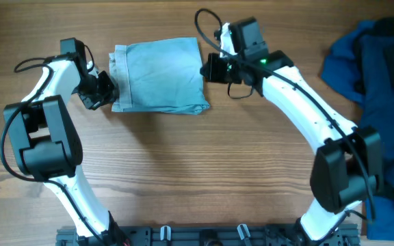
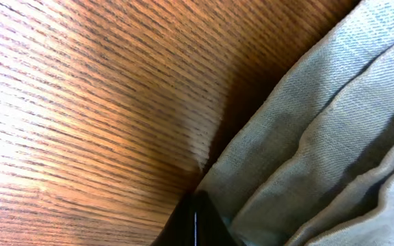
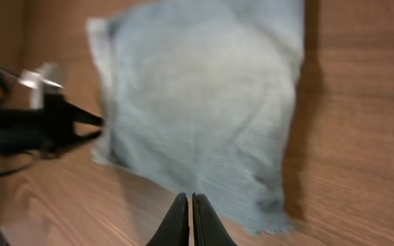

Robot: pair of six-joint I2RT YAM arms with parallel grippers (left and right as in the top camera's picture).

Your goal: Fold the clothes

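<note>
A folded light grey-blue garment (image 1: 159, 75) lies flat on the wooden table at the back centre. My left gripper (image 1: 104, 92) is at its left edge. In the left wrist view its fingers (image 2: 195, 219) are shut, with their tips against the layered cloth folds (image 2: 320, 137) and nothing seen between them. My right gripper (image 1: 207, 68) is at the garment's right edge. In the right wrist view its fingers (image 3: 189, 199) are shut and empty, just off the edge of the garment (image 3: 204, 102).
A heap of dark blue clothes (image 1: 375, 68) lies at the table's right side and runs down the right edge. The left arm's gripper shows in the right wrist view (image 3: 60, 123). Bare wood (image 1: 183, 171) stretches in front of the garment.
</note>
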